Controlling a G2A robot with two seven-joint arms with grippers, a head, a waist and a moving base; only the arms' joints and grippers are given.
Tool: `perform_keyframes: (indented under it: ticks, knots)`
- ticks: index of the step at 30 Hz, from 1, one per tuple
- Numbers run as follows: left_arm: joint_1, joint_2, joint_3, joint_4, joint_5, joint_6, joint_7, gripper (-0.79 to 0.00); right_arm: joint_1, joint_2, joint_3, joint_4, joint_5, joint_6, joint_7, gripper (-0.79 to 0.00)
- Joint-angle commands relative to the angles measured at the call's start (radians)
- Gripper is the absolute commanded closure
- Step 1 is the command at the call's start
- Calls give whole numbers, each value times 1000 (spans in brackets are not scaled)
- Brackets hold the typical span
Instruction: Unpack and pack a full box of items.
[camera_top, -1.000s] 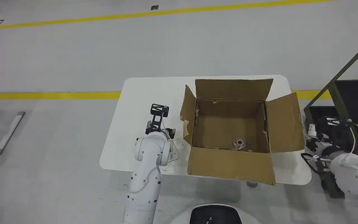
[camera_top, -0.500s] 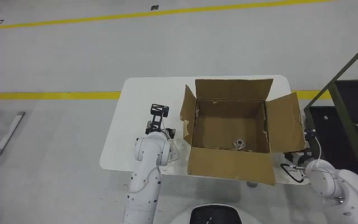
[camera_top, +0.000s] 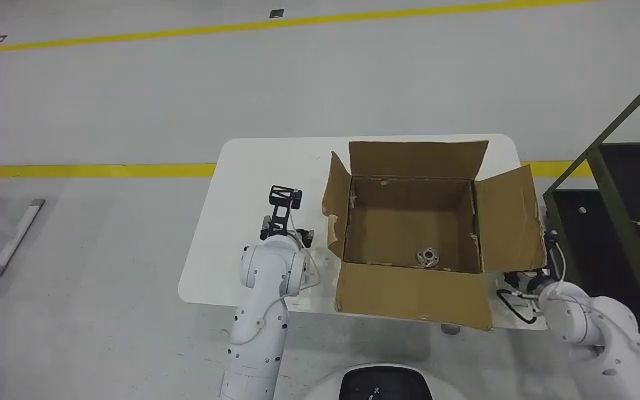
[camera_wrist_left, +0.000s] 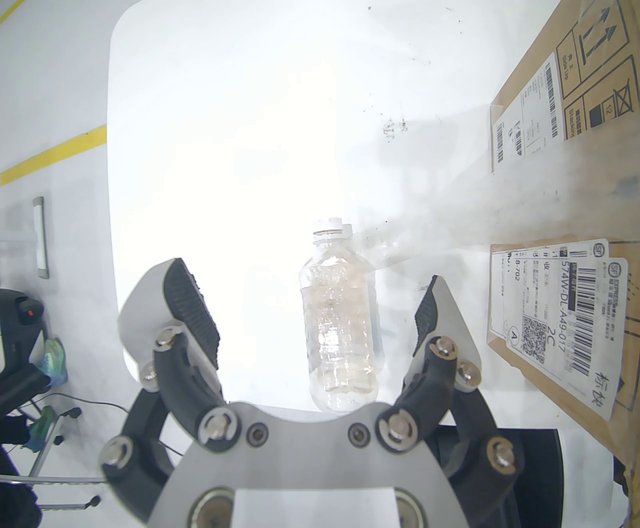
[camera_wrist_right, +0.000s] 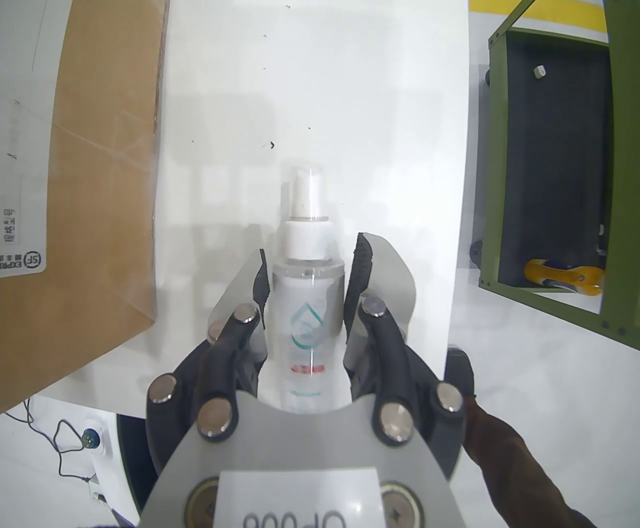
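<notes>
An open cardboard box (camera_top: 410, 290) stands on the white table (camera_top: 255, 165), with one small round item (camera_top: 428, 257) on its floor. A clear plastic bottle (camera_wrist_left: 337, 320) lies on the table beside the box's left wall (camera_wrist_left: 550, 310). My left gripper (camera_wrist_left: 305, 280) is open, its fingers on either side of the bottle and apart from it. My right gripper (camera_wrist_right: 312, 250) is opening around a white spray bottle (camera_wrist_right: 307, 310) at the table's front right corner beside the box's right flap (camera_wrist_right: 85, 175). The right arm (camera_top: 575, 312) sits at that corner.
A green metal cart (camera_wrist_right: 550, 165) stands just past the table's right edge, with a yellow item (camera_wrist_right: 560, 277) on its shelf. The left arm (camera_top: 268, 280) is at the table's front left. Bare tabletop (camera_wrist_left: 260, 125) lies beyond the clear bottle.
The right arm has swung from beside the green cart in to the table's front right corner, next to the box. The left arm and the box have not moved.
</notes>
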Motion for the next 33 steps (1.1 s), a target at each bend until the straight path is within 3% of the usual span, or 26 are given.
perform_keyframes:
  ticks: [1,3,6,7,9,12,13,14,15,16,17,20,27,33]
  knots:
    - [0,0,0,0,0,0,0,-785,5,1,0,1,1,3,2,-388]
    - [0,0,0,0,0,0,0,-785,7,1,0,-6,5,5,3,-391]
    - [0,0,0,0,0,0,0,-785,3,3,17,-29,10,18,2,-514]
    - [0,0,0,0,0,0,0,-785,0,4,28,-44,13,23,0,-502]
    - [0,0,0,0,0,0,0,-785,-11,7,61,-84,20,38,-12,-588]
    - [0,0,0,0,0,0,0,-785,-29,10,123,-161,44,67,-45,-566]
    - [0,0,0,0,0,0,0,-785,-36,11,144,-190,48,74,-55,-502]
    - [0,0,0,0,0,0,0,-785,-37,11,172,-229,58,95,-79,-382]
    - [0,0,0,0,0,0,0,-785,-42,10,191,-262,77,107,-96,-357]
    - [0,0,0,0,0,0,0,-785,-46,10,207,-301,91,107,-114,-249]
    - [0,0,0,0,0,0,0,-785,-46,10,221,-347,104,107,-144,0]
    - [0,0,0,0,0,0,0,-785,-52,11,216,-452,104,74,-174,0]
    - [0,0,0,0,0,0,0,-785,3,4,76,-606,106,127,-198,0]
    - [0,0,0,0,0,0,0,-785,76,4,-100,-535,73,51,-101,0]
